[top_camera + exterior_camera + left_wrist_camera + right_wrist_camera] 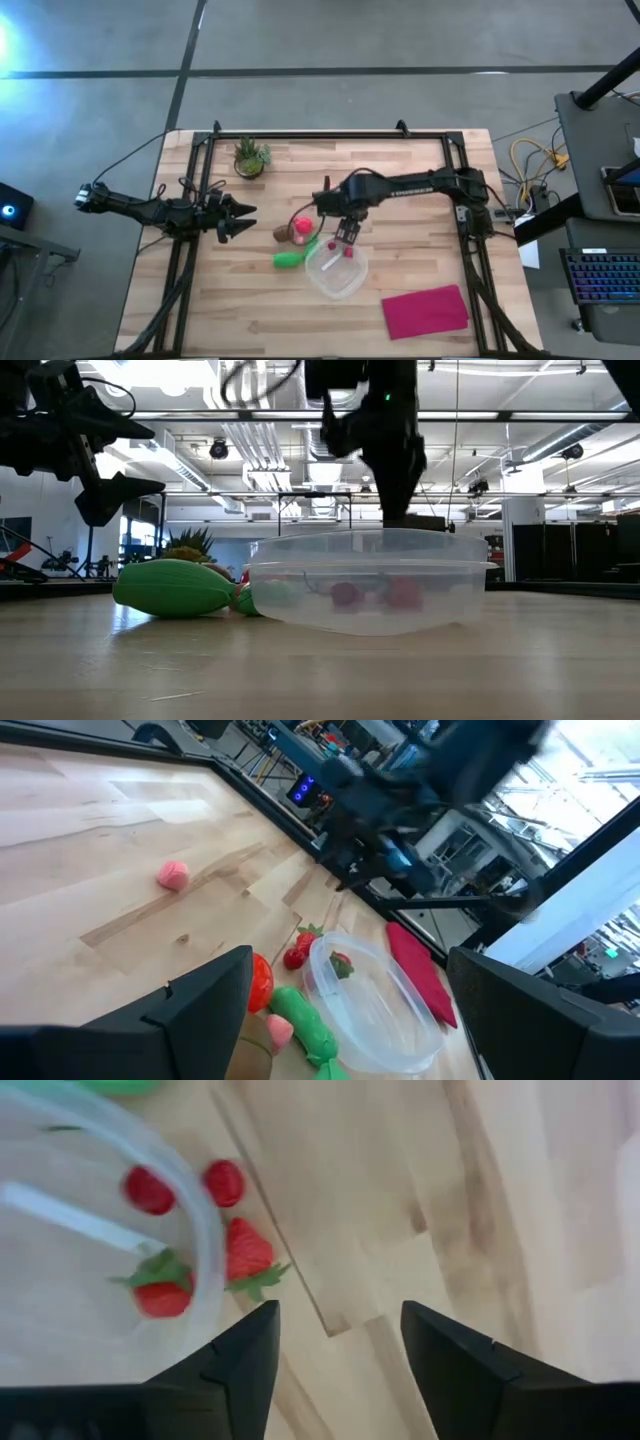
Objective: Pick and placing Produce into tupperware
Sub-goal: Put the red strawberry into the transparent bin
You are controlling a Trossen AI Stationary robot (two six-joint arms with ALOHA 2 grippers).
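Observation:
The clear round tupperware (337,268) stands on the table with a strawberry (160,1290) and a small red bit (148,1188) inside. Another strawberry (248,1250) and a red bit (224,1180) lie just outside its rim. A green elongated piece (292,258), a brown oval (283,234) and a red-pink piece (301,226) lie to its left. A pink bit (173,874) lies apart on the wood. My right gripper (345,232) hangs open and empty above the tupperware's far rim. My left gripper (235,218) is open and empty, left of the produce.
A potted green plant (251,157) stands at the far left of the table. A flat magenta cloth (425,310) lies near the front right. A black frame (330,135) runs along the table's far and side edges.

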